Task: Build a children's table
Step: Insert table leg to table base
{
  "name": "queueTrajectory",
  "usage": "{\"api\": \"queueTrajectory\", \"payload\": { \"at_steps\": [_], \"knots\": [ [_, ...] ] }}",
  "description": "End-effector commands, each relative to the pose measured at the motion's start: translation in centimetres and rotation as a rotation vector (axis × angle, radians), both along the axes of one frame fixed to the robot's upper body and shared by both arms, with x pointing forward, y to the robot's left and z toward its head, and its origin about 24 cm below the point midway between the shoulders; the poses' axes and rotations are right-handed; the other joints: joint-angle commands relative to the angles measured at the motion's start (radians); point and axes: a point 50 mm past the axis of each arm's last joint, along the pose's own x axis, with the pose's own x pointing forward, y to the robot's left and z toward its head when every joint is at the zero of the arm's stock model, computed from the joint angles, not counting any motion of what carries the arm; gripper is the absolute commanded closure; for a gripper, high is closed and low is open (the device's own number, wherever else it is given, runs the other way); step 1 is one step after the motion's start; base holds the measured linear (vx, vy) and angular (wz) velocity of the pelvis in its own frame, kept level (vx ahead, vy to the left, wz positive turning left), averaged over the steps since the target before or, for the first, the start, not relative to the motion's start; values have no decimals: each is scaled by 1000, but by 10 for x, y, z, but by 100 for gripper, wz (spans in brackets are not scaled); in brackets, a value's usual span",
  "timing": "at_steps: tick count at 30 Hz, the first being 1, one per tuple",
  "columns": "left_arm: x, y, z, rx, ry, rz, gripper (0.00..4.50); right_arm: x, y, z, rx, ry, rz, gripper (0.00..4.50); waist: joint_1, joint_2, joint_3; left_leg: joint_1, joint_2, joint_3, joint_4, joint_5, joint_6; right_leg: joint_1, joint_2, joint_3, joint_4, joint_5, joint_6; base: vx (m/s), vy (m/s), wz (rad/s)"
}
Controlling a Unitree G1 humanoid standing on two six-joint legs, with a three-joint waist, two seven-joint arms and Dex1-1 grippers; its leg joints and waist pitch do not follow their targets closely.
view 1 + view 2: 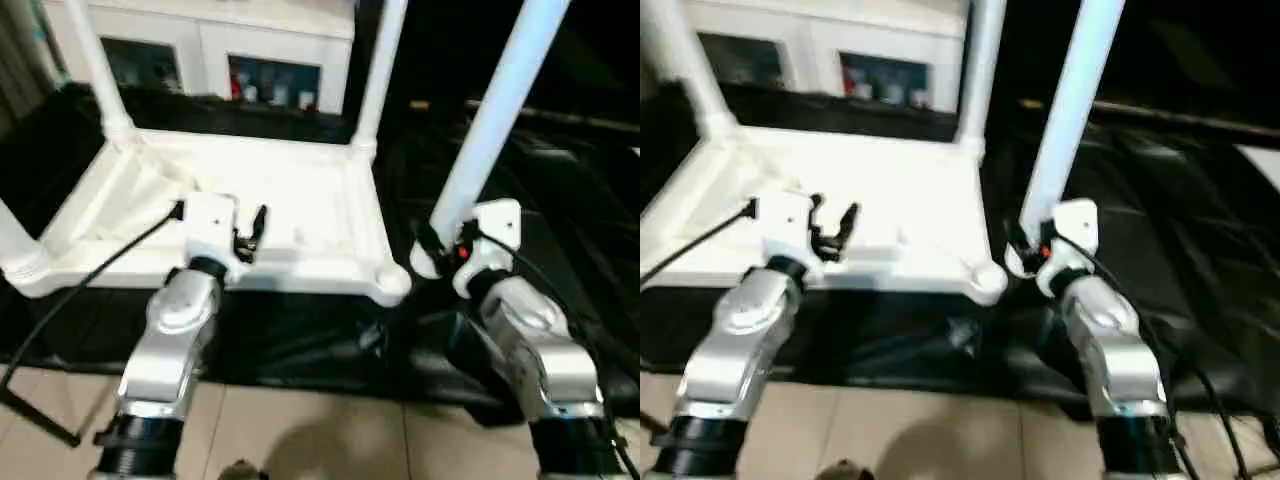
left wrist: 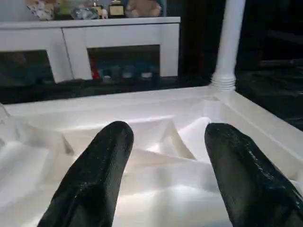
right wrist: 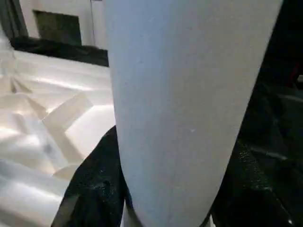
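Note:
The white tabletop point(image 1: 300, 200) lies upside down on a black cloth. Three white legs stand in its corner sockets: far left point(image 1: 95, 60), far right point(image 1: 380, 70) and near left point(image 1: 15, 245). The near right socket point(image 1: 390, 283) holds nothing. My left gripper point(image 1: 250, 235) hovers open over the tabletop's near rim, its black fingers point(image 2: 94, 175) apart above the ribbed underside. My right gripper point(image 1: 440, 250) is shut on the lower end of another leg point(image 1: 495, 120), which leans up and to the right, just right of the near right socket. In the right wrist view this leg point(image 3: 184, 94) sits between the fingers point(image 3: 94, 184).
A white glass-fronted cabinet point(image 1: 220, 45) stands behind the tabletop. The black cloth point(image 1: 560, 200) spreads to the right and in front. Tiled floor point(image 1: 320, 440) lies at the near edge. A black cable point(image 1: 90, 280) runs from my left wrist down to the left.

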Motion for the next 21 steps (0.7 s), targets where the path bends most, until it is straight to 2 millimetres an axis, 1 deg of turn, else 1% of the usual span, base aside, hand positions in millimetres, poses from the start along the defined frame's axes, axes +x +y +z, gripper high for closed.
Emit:
{"api": "queueTrajectory", "payload": {
  "at_steps": [1,2,3,4,5,6,7,8,9,10,11,12,13,14,15,16,17,18,19,20,21],
  "knots": [
    [1,-7,2,2,-3,-32,154,1,-8,1,-1,-4,-24,259,-5,7,-61,13,79,-24,-103,-556,-47,31,-102,82,-103,-297,-155,102,5,-11],
    [1,-7,2,2,-2,-32,154,1,-7,0,-11,-3,-17,259,7,8,-72,-17,63,0,-86,-350,10,62,-107,87,-111,-234,-145,98,3,-11],
    [1,-7,2,2,-2,-32,154,1,-7,0,-11,-3,-17,259,12,8,-76,-19,61,8,-79,-269,38,65,-106,85,-112,-199,-138,105,2,-6],
    [1,-7,2,3,-1,-33,154,0,-6,-1,-3,9,-12,259,13,8,-88,-25,55,12,-67,-131,92,74,-88,73,-98,-86,-122,105,2,-6],
    [2,-7,2,3,-1,-35,154,0,-5,-1,-15,12,-5,259,28,-13,-81,-105,17,-5,-38,-62,183,120,-107,33,-111,-16,-74,143,9,11],
    [2,-7,2,4,0,-35,154,-1,-3,-2,-28,13,7,259,6,27,-98,-60,4,-35,-30,77,316,120,-72,-21,-92,146,10,151,20,39],
    [2,-7,2,3,0,-35,154,-1,-3,-2,-26,11,9,259,-9,30,-100,-35,-1,-59,-33,139,370,109,-35,-34,-71,173,23,151,20,39],
    [2,-7,2,4,1,-35,154,-2,-2,-3,-20,9,11,259,-53,53,-115,144,46,-190,-29,286,582,-50,44,-38,44,2,21,161,1,52],
    [2,-7,2,4,1,-35,154,-2,-2,-3,-21,9,12,259,-84,54,-120,197,84,-259,-32,415,696,-120,46,-5,89,-155,31,172,-58,44],
    [2,-7,1,3,1,-35,154,-2,-2,-3,-26,2,16,259,-64,45,-104,180,93,-305,-27,578,727,-154,20,60,117,-234,39,172,-58,44],
    [2,-6,1,2,1,-34,154,-3,-2,-4,-2,9,13,259,-70,43,-106,177,119,-232,-6,566,627,-177,-4,96,116,-158,53,63,-94,28],
    [2,-6,1,2,1,-34,154,-3,-3,-4,6,14,8,259,-48,6,-87,101,85,-157,-54,333,472,-154,-8,136,107,36,69,-105,-103,16],
    [2,-6,2,0,0,-34,154,-3,-3,-5,8,17,6,259,-50,-15,-73,68,50,-132,-67,191,434,-129,-17,156,58,81,44,-105,-103,16],
    [1,-6,2,-32,-6,-47,154,-3,-4,-5,6,15,6,259,-20,-68,-55,2,-41,-69,-21,-97,301,-66,-69,239,-74,-66,92,-91,-128,10],
    [-1,-8,1,-63,13,-88,154,-3,-4,-4,14,9,10,259,19,-56,-68,-22,-61,-48,77,-131,198,-1,-164,296,-95,-211,71,16,-114,3],
    [-1,-8,1,-63,13,-88,154,-3,-4,-4,14,9,10,259,22,-64,-71,-35,-45,-56,65,-73,150,11,-153,281,-73,-171,76,16,-114,3],
    [-2,-10,0,-61,23,-139,154,-3,-4,-3,25,5,16,259,25,-59,-72,-40,-37,-59,47,-9,109,9,-134,261,-50,-78,80,32,-81,-9],
    [-7,-16,-1,-51,21,-278,154,-4,-4,-1,37,-4,25,259,18,-28,-76,-22,-6,-50,-15,145,34,-20,-71,202,-3,294,17,23,-51,-9],
    [-8,-17,-1,-51,21,-287,154,-4,-4,-1,38,-5,25,259,6,-32,-73,-19,0,-47,-21,160,31,-31,-52,187,4,382,4,23,-51,-9],
    [-13,-21,-5,-32,46,-407,154,-5,-3,-1,56,1,41,259,4,-18,-80,-12,12,-48,-22,181,27,-34,-47,180,16,450,-25,0,0,0],
    [-17,-25,-8,-13,74,-505,154,-5,-3,0,69,5,56,259,-2,-12,-85,1,22,-50,-24,176,14,-43,-37,170,19,456,-89,0,0,0]
  ]
}}
